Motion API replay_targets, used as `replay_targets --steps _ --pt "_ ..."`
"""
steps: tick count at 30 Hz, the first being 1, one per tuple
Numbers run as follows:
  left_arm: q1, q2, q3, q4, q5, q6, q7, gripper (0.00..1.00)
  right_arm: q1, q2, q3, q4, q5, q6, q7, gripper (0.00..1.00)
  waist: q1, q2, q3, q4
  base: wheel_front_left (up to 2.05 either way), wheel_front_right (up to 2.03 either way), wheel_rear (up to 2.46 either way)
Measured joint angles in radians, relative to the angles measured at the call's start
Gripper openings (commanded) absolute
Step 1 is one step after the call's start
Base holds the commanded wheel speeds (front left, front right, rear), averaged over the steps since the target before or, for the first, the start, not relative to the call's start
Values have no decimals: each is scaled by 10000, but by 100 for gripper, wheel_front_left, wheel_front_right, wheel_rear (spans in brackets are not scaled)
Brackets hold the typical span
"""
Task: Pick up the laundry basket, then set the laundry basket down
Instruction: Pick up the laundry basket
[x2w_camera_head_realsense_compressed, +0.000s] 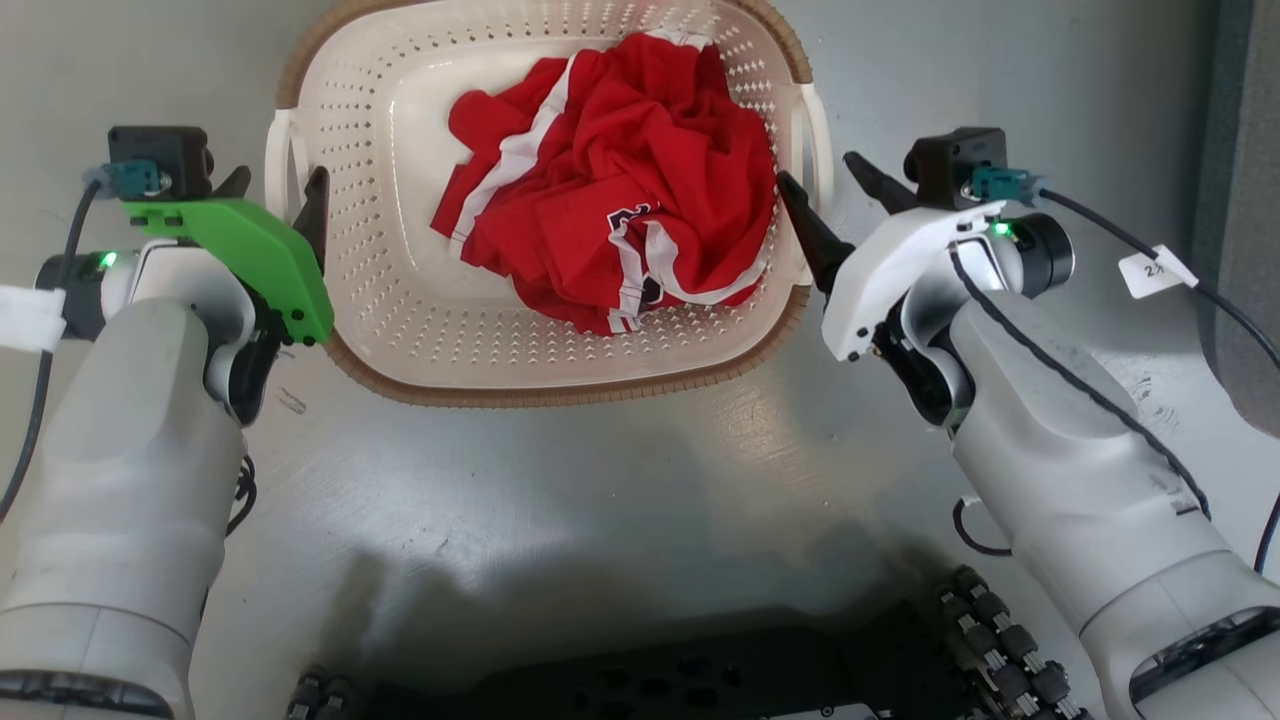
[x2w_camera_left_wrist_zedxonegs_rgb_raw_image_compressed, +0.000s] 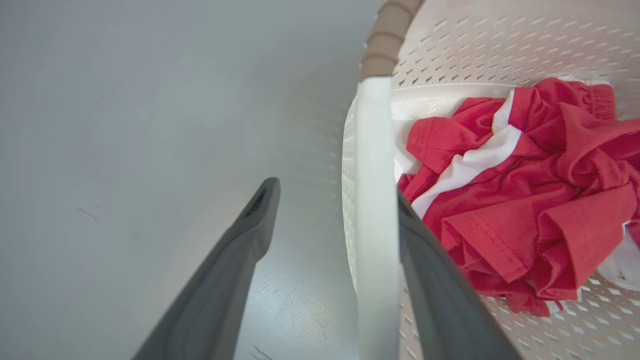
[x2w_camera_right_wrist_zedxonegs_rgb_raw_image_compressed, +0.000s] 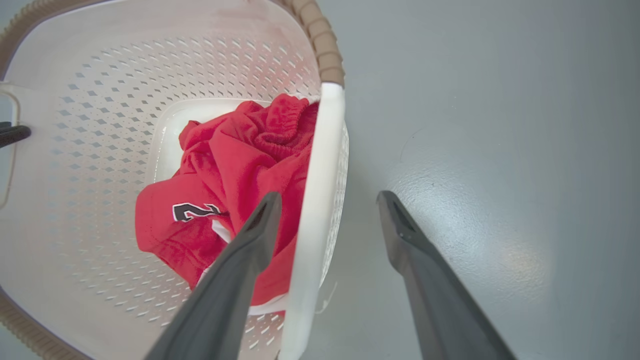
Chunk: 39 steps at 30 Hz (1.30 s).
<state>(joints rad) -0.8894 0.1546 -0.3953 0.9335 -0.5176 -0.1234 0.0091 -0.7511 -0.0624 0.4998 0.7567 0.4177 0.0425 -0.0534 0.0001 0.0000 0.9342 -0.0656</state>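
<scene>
Laundry basket (x2w_camera_head_realsense_compressed: 420, 330) between left pincer (x2w_camera_head_realsense_compressed: 280, 185) and right pincer (x2w_camera_head_realsense_compressed: 820, 172)

right gripper (x2w_camera_right_wrist_zedxonegs_rgb_raw_image_compressed: 328, 196) straddles laundry basket (x2w_camera_right_wrist_zedxonegs_rgb_raw_image_compressed: 100, 100) white handle (x2w_camera_right_wrist_zedxonegs_rgb_raw_image_compressed: 320, 165), jaws apart (red garment (x2w_camera_right_wrist_zedxonegs_rgb_raw_image_compressed: 240, 165) inside)

Laundry basket (x2w_camera_head_realsense_compressed: 400, 330): one unit. Side handles: two, namely the left handle (x2w_camera_head_realsense_compressed: 278, 165) and the right handle (x2w_camera_head_realsense_compressed: 822, 140). Cloth bundle (x2w_camera_head_realsense_compressed: 620, 170), red and white: one heap; the garment count within cannot be determined. Grippers: two, the left gripper (x2w_camera_head_realsense_compressed: 280, 185) and the right gripper (x2w_camera_head_realsense_compressed: 816, 170), with two dark fingers (x2w_camera_head_realsense_compressed: 316, 205) each, four in total. Green indicator lights (x2w_camera_head_realsense_compressed: 107, 260): two. Paper tag (x2w_camera_head_realsense_compressed: 1155, 270): one.
</scene>
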Motion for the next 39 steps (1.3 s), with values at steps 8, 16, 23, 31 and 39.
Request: replay_targets --steps 8,16,23,31,39 --pt "-326 -107 -224 525 -75 -10 77 3 -343 -8 370 211 284 -2 -48 0 0 0 165 61 0 0 0" --pt "-515 -364 -564 570 -357 -86 92 0 -618 -12 581 456 719 -2 -113 0 -1 0 240 109 0 0 0" --pt "-547 -362 -688 606 -734 -86 79 0 -702 -25 665 644 934 8 -217 0 -1 0 241 124 0 0 0" --pt "-571 -477 -957 849 -1162 -82 228 0 -830 -8 880 1214 1216 100 -205 0 -1 0 10 150 0 0 0" --pt "-503 -608 -1271 1030 -1848 -81 696 0 -826 -8 1047 1829 1473 209 15 0 -1 0 -522 189 0 0 0"
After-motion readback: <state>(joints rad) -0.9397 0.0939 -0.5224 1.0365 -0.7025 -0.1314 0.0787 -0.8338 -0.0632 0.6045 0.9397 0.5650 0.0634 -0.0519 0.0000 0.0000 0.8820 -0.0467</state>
